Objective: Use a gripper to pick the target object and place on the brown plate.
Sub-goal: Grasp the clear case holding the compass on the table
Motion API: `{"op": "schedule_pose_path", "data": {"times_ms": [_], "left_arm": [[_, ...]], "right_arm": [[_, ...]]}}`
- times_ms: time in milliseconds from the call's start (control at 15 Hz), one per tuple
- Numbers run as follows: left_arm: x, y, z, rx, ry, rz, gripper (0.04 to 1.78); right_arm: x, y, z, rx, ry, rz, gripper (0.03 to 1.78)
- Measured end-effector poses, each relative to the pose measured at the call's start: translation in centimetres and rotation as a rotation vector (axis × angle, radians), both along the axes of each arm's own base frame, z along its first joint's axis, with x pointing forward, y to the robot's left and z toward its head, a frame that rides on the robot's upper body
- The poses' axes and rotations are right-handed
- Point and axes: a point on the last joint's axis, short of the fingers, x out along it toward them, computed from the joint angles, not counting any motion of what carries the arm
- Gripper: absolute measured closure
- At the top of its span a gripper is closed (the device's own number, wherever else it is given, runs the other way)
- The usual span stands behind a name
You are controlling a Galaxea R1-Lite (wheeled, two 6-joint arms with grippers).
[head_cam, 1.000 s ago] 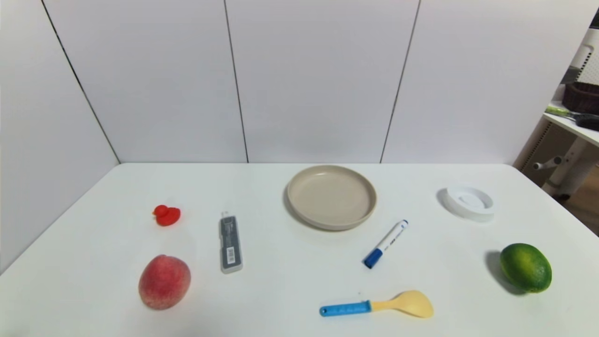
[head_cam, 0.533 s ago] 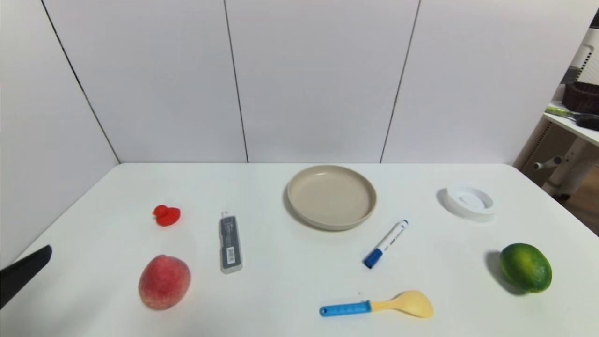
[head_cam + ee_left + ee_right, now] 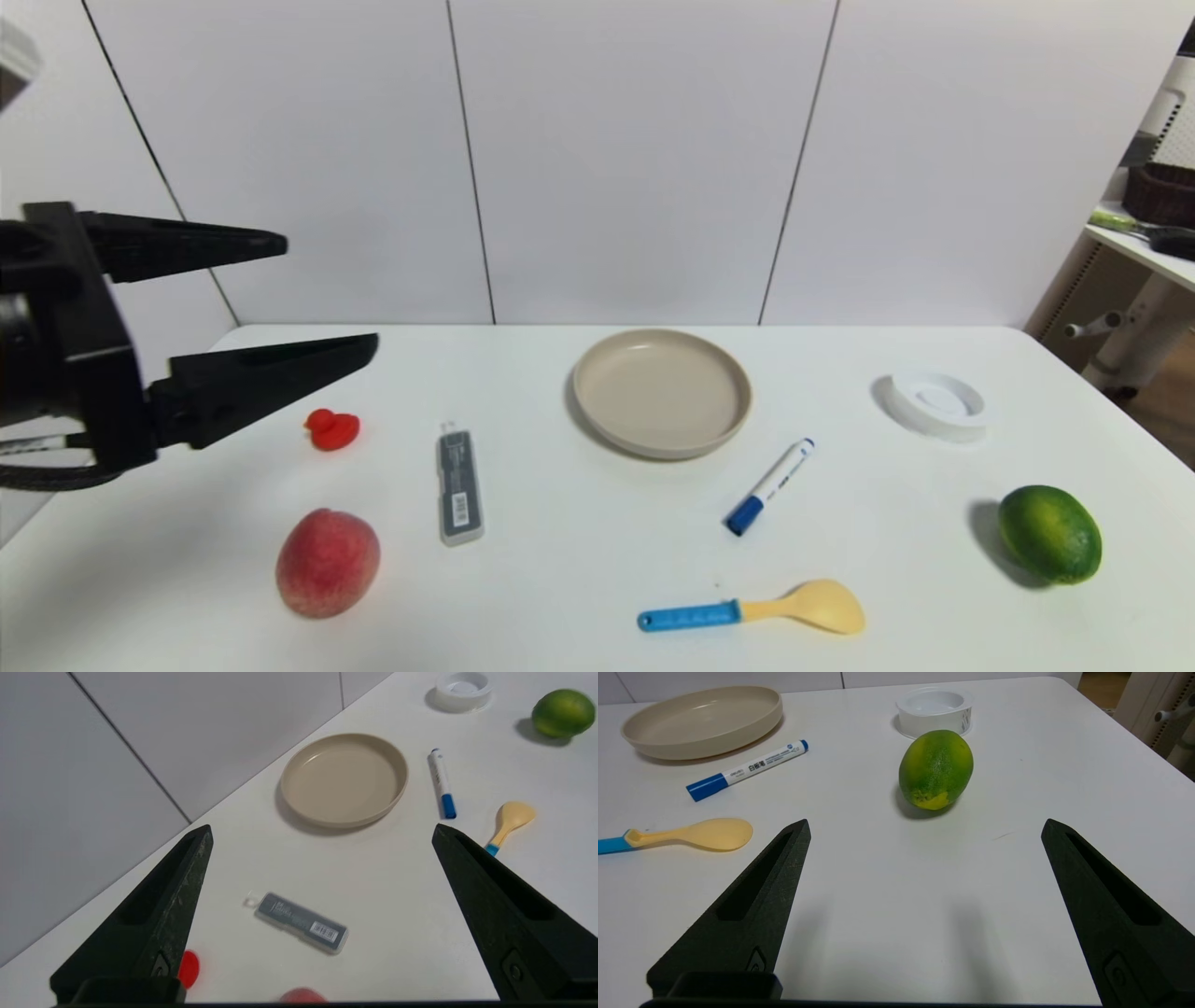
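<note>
The slim grey case [image 3: 460,486] with a white barcode label lies flat on the white table, left of centre; it also shows in the left wrist view [image 3: 301,922]. The beige plate [image 3: 662,391] sits empty behind and to its right, and also shows in the left wrist view [image 3: 344,779]. My left gripper [image 3: 329,294] is open and empty, raised high over the table's left side, left of the case. My right gripper [image 3: 924,828] is open and empty, low over bare table in front of the lime, out of the head view.
A red duck [image 3: 332,429] and a peach [image 3: 328,561] lie left of the case. A blue-capped marker [image 3: 770,485], a yellow spoon with a blue handle [image 3: 752,611], a lime [image 3: 1049,534] and a white ring dish [image 3: 935,403] lie to the right.
My left gripper has risen into the head view from the lower left edge and now stands high over the table's left side, jaws open. Nothing on the table moved.
</note>
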Motion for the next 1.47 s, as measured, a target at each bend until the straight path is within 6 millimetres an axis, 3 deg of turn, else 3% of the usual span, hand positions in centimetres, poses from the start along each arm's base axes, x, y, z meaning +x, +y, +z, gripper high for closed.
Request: {"op": "schedule_pose_path", "data": {"times_ms": [200, 400, 733, 1067, 1467], "left_arm": [[1.7, -3.7, -0.2, -0.090, 0.114, -0.018, 0.13], [3.2, -5.8, -1.7, -0.063, 0.203, 0.166, 0.13], [5.2, -7.8, -4.8, -0.010, 0.332, 0.446, 0.13], [6.6, -10.0, -6.8, -0.110, 0.454, 0.618, 0.13], [8.0, -11.4, -9.0, -0.115, 0.542, 0.704, 0.13]], "right_arm": [[0.0, 0.0, 0.0, 0.001, 0.000, 0.000, 0.10], [0.0, 0.0, 0.0, 0.000, 0.000, 0.000, 0.10], [0.0, 0.0, 0.0, 0.001, 0.000, 0.000, 0.10], [0.0, 0.0, 0.0, 0.000, 0.000, 0.000, 0.10], [0.0, 0.0, 0.0, 0.001, 0.000, 0.000, 0.10]]}}
